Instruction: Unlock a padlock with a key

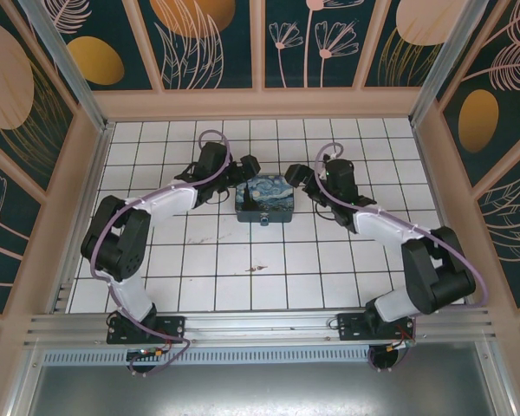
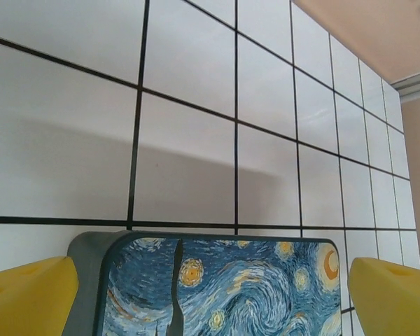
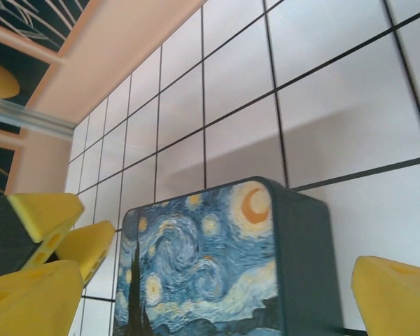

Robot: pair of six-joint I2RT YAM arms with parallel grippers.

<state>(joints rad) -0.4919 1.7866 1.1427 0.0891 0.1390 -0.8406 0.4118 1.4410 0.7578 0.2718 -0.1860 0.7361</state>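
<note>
Left tool and right tool spread, flanking the box.
Closing carelessly could shove it, swinging the padlock away.

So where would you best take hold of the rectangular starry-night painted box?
Probably by the two opposite dark side walls of the rectangular starry-night painted box, coming down from above. It lies flat, painted face up, with upright walls, and it looks to fit between the left gripper's open yellow jaws.
</note>
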